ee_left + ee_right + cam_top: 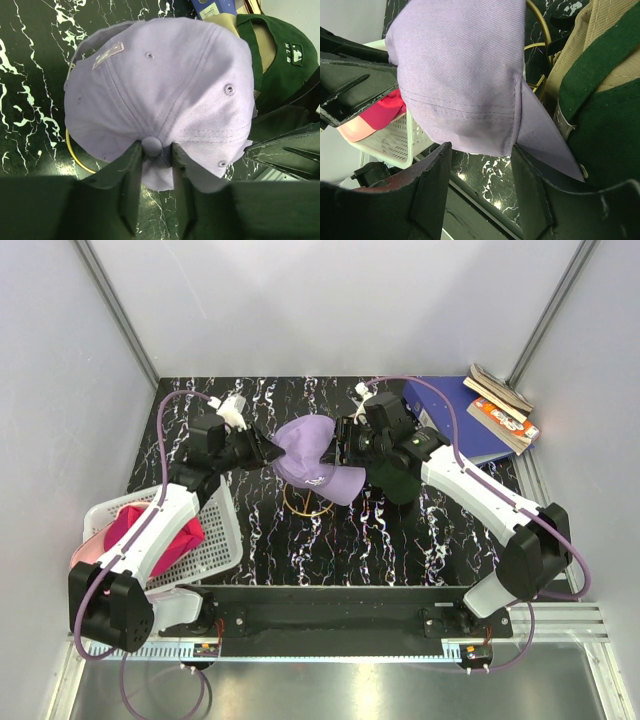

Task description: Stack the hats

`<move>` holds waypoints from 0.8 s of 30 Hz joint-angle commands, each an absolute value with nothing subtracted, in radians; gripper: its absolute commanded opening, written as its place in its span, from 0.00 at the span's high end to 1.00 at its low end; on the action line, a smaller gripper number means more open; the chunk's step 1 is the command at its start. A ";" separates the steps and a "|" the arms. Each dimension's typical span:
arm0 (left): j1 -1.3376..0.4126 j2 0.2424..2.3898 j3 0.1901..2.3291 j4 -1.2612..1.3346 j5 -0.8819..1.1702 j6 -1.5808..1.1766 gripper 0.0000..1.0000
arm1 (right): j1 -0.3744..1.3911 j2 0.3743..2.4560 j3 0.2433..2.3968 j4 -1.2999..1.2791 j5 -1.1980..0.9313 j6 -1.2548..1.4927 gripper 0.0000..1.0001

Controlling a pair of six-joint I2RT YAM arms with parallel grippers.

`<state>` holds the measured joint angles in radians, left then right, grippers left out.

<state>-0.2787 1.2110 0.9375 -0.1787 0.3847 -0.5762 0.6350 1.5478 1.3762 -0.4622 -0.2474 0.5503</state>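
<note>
The lavender cap (310, 455) hangs above the table's middle. My left gripper (268, 452) is shut on its crown fabric; in the left wrist view the fingers (131, 165) pinch the cap (160, 85) beside the top button. My right gripper (345, 445) is open. In the right wrist view its tips (480, 150) straddle the cap's lower edge (465, 75) where the brim joins. A dark green cap (400, 483) sits on a tan cap (600, 30) under the right arm. A magenta cap (185, 535) and a light pink cap (90, 552) lie in the basket.
A white mesh basket (220, 540) stands at the left under my left arm. A gold wire ring (305, 502) stands on the table below the lavender cap. A blue binder (450, 410) and books (505, 405) lie at the back right.
</note>
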 commanded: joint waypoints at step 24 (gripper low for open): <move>-0.281 1.229 1.281 -0.485 0.554 -0.141 1.00 | 0.643 1.451 1.500 -0.471 -0.225 0.522 0.35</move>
